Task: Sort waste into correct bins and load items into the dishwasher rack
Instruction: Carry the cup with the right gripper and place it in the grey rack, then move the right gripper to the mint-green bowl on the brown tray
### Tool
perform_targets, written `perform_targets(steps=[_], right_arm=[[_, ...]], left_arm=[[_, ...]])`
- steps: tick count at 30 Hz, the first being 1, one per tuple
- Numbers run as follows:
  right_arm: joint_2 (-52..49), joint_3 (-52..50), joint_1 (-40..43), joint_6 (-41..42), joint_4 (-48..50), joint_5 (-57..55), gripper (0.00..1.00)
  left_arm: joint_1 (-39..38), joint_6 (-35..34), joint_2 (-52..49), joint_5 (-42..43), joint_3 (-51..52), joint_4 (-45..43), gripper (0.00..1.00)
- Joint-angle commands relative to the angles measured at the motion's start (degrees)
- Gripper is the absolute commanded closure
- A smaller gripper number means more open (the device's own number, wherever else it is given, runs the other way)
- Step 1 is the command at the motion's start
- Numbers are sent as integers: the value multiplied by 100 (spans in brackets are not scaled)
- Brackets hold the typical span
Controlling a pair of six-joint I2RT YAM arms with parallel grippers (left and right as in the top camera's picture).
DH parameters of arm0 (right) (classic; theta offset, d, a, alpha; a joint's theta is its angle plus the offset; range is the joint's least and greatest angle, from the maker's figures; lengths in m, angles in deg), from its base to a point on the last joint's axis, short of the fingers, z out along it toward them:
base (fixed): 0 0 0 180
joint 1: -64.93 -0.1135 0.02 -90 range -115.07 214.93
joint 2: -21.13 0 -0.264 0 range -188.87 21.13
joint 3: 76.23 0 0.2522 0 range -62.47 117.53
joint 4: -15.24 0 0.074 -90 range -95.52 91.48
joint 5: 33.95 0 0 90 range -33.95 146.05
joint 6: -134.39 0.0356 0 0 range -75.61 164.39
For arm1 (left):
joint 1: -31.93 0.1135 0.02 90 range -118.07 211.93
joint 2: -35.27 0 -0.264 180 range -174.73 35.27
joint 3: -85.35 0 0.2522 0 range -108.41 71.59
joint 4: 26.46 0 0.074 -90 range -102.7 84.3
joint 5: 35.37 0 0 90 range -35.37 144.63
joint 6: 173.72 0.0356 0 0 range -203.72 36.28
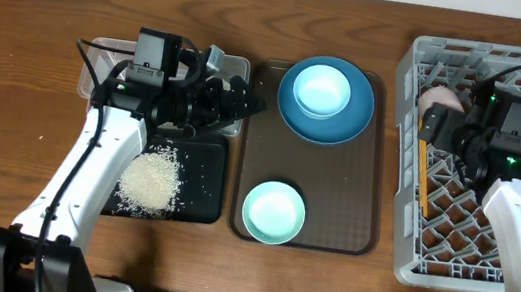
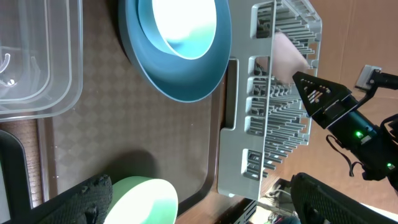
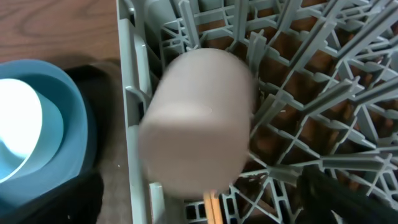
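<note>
Grey plastic rack [image 1: 445,275] fills the whole 3 o'clock side of the wooden table [image 1: 7,82] when we look down from above. Our pink cup [image 3: 196,121] is inside it, up in the rack's 11 o'clock corner. The close view is pretty smeared, so we can't tell which way up it is. Our right gripper [image 3: 199,177] hangs right over it with the fingers [image 3: 56,199] spread wide and a gap on both sides of the cup, so we're not gripping anything there. The wooden chopsticks [image 1: 422,177] are in the rack too, along its 9 o'clock wall, just at 6 o'clock of the cup.

Middle of the table is the brown serving tray [image 1: 336,186]. At its 12 o'clock end we've got the dark-blue plate [image 1: 356,123] with the light-blue bowl [image 1: 321,91] sitting on it. The mint-green bowl [image 1: 273,212] is at the 6 o'clock end, apart from the plate.

Our left gripper [image 2: 200,183] hovers by the tray's 10 o'clock corner, pointing toward 3 o'clock, jaws wide apart with nothing between them. Under that arm the clear tub [image 1: 101,56] sits at about 10 o'clock on the table. Just at 6 o'clock of it is the black tray [image 1: 204,174], which has a heap of white rice [image 1: 150,182] on it and a few stray grains around the heap.
</note>
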Motion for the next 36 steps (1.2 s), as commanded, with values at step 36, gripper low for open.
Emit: perform_targets(steps=[36], right_arm=[[304, 120, -2533, -1360, 627, 785, 36]], left_arm=[[9, 74, 4, -37, -28, -13, 6]])
